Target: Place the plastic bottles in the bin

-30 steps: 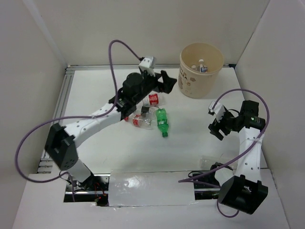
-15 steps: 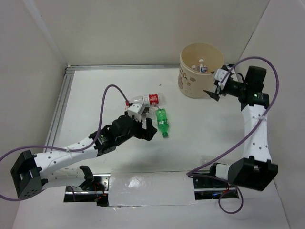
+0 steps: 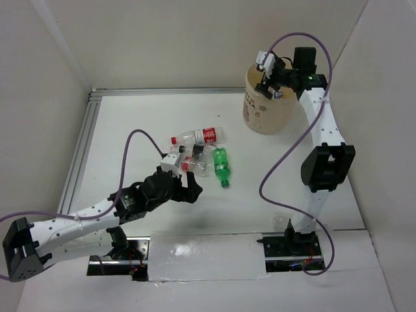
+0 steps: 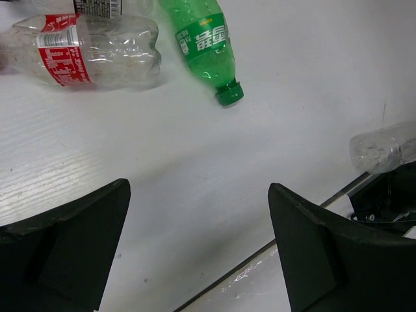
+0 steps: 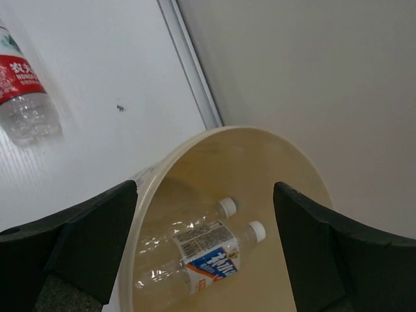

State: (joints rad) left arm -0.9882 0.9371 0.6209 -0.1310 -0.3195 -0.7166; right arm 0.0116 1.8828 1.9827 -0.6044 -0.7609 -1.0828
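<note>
a white table (image 3: 143, 123) is filling the floor of the booth, its surface showing a faint grain in the left wrist view. an aluminium rail (image 3: 79, 153) is running along the table's left edge and a second rail (image 3: 162, 91) is lining its far edge, the two meeting at the far left corner. pale panels are standing on three sides: a back wall (image 3: 162, 39), a left panel (image 3: 32, 91) and a right panel (image 3: 383, 84). a shiny silver strip (image 3: 205, 255) is lying across the near edge, catching the light. a small dark speck (image 5: 120, 106) is sitting on the table near the far rail.
</note>
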